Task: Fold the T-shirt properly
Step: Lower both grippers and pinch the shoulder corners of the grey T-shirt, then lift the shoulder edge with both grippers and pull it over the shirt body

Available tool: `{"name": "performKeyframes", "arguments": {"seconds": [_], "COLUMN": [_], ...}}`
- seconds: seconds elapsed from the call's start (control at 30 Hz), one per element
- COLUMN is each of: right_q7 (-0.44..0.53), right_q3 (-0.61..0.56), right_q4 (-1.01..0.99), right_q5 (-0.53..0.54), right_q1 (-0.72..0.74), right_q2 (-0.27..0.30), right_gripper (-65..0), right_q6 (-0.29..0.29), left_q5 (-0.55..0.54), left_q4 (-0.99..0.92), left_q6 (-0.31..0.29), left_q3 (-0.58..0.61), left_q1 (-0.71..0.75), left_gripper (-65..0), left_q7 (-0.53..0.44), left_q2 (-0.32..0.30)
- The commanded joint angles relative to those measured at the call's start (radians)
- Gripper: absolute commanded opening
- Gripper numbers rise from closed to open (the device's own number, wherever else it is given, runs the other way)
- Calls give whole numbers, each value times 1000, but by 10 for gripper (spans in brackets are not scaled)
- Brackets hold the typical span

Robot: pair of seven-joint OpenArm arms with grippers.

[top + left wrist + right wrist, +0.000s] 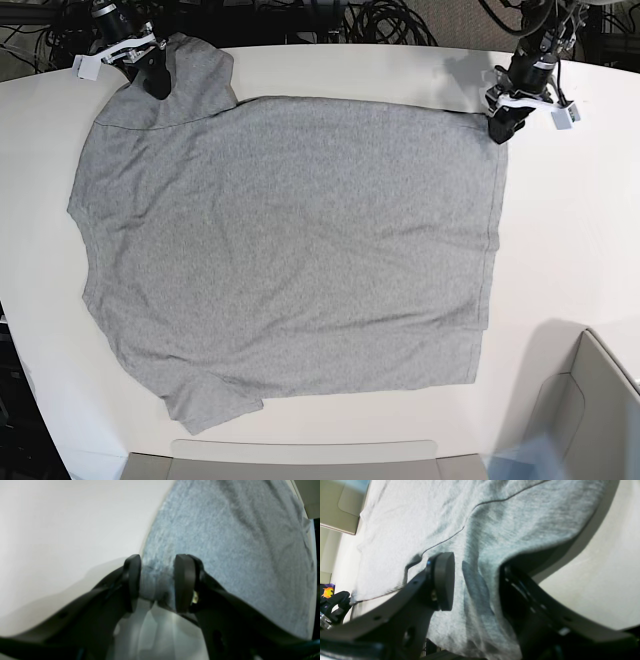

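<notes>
The grey T-shirt [290, 240] lies spread flat on the white table [570, 250], plain side up, with no lettering visible. My left gripper [498, 128] is at its far right corner. In the left wrist view the gripper [158, 580] stands with its fingers apart, and the shirt corner [225, 542] lies between them. My right gripper [152, 78] is at the far left sleeve. In the right wrist view the gripper [475, 580] is also spread. The cloth [507, 517] runs between the fingers and drapes over the right one, raised off the table there.
A beige box [600, 410] stands at the near right corner. A flat tray edge [300, 460] lies along the near side. Cables [380, 20] run behind the table's far edge. The table's curved left edge [20, 380] is close to the shirt.
</notes>
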Motion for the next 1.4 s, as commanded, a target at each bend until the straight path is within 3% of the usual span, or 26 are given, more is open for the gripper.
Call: {"name": "performKeyframes", "arguments": {"seconds": [0.0,0.33,0.57,0.73,0.93,1.03,1.13,1.2,1.3,1.37], "right_q7": [-28,-28,-28,-28,-28,-28,-28,-28,-28,-28], "right_q3": [2,0,2,0,-3,-3,-1,0,2,2], "right_q4": [-1,4,-1,-1,6,6,6,6,7,7], "right_q5": [-1,-1,-1,-1,-1,-1,-1,-2,-2,-2], "right_q1": [-17,-14,-20,-20,-16,-17,-20,-20,-16,-16], "right_q2": [8,8,10,10,10,10,11,11,11,17], "right_gripper": [-403,-403,-403,-403,-403,-404,-407,-461,-601,-650], "right_q6": [-30,-30,-30,-30,-30,-30,-29,-29,-29,-29], "left_q5": [-6,-3,129,144,144,144,138,138,138,137], "left_q4": [1,-34,-78,-78,-81,-83,-83,-83,-83,-83], "left_q6": [22,22,32,32,32,32,32,32,34,34], "left_q3": [7,7,-2,10,154,187,185,182,182,182], "left_q1": [6,-57,-24,-1,-93,-116,-123,-123,-123,-120], "left_gripper": [-417,-418,-418,-418,-418,-470,-591,-650,-650,-650], "left_q7": [69,216,225,227,227,227,227,227,227,227], "left_q2": [-10,-10,-25,-20,4,6,6,3,1,1]}}
